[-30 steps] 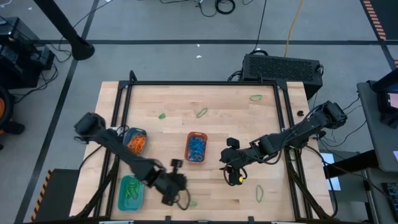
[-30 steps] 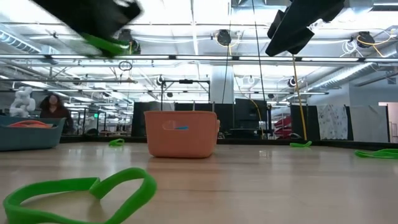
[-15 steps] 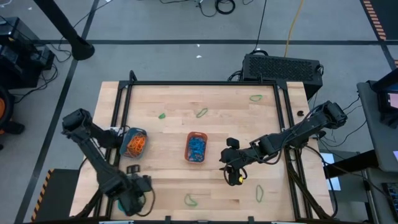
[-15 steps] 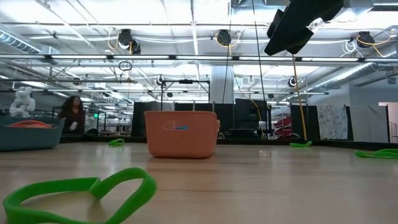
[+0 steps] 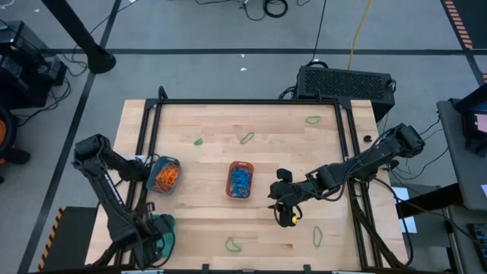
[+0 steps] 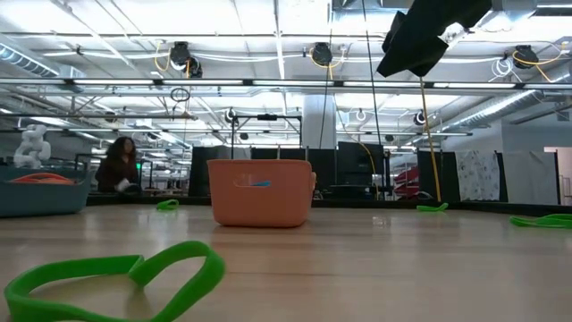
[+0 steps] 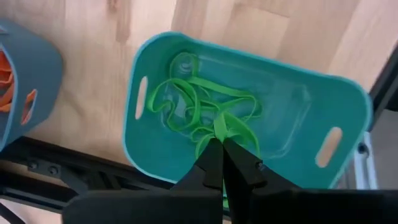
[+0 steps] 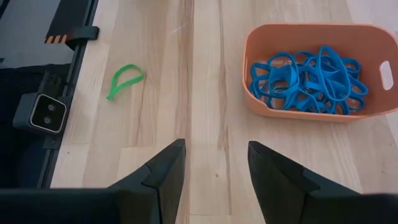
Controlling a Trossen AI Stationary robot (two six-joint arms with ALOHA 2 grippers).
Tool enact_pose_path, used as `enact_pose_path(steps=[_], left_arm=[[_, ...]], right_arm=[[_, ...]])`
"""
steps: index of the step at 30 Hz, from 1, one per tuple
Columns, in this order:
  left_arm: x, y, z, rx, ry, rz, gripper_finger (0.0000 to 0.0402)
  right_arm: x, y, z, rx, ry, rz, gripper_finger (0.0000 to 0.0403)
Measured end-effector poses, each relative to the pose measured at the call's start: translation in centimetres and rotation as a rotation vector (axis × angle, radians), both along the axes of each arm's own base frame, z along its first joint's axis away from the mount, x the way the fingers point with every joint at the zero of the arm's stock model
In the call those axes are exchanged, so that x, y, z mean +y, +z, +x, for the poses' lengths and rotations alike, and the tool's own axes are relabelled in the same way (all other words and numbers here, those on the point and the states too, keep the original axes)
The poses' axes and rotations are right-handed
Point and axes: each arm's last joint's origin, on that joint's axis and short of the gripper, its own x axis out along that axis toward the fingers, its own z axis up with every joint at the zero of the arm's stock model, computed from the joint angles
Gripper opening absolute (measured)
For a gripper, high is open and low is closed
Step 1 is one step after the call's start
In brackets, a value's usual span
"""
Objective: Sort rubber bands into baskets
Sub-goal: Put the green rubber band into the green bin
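Rubber bands, thin elastic loops, are seen sorted and scattered: a tangle of green rubber bands [image 7: 199, 115] lies in the teal rectangular plastic basket [image 7: 292, 99] at the near left corner of the wooden table [image 5: 205, 160]. Above this basket the left gripper [image 7: 225, 163] is held, its jaws closed together on one green loop [image 7: 231, 127] pinched at the tips. Blue rubber bands [image 8: 308, 78] fill the orange rounded-rectangular plastic basket [image 8: 298, 34] near the table's middle, and orange bands [image 5: 167, 175] are kept in the small rounded-rectangular blue-teal basket [image 5: 154, 164] at the left. Loose green bands are left on the wood: one [image 5: 233, 245] near the front edge, another [image 5: 318, 237] at the near right, and others [image 5: 246, 138] toward the far side. The right gripper [image 8: 211, 165] is poised over bare wood right of the orange basket, jaws partly open with nothing between them. In the low view, a person [image 6: 116, 167] is seen in the room beyond.
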Motion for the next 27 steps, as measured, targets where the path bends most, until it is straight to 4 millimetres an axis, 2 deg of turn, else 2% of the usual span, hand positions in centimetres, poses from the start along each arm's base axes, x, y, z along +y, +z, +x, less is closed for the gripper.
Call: enact_pose_path(steps=[8, 27], left_arm=[[0.6, -1.2, -0.3, 0.024, 0.0, 0.042, 0.0017], [0.7, -1.2, -0.3, 0.001, -0.006, 0.057, 0.009]], right_arm=[[0.0, 0.0, 0.0, -0.001, 0.0, 0.001, 0.0167], [0.0, 0.0, 0.0, -0.001, 0.0, 0.0, 0.0167]])
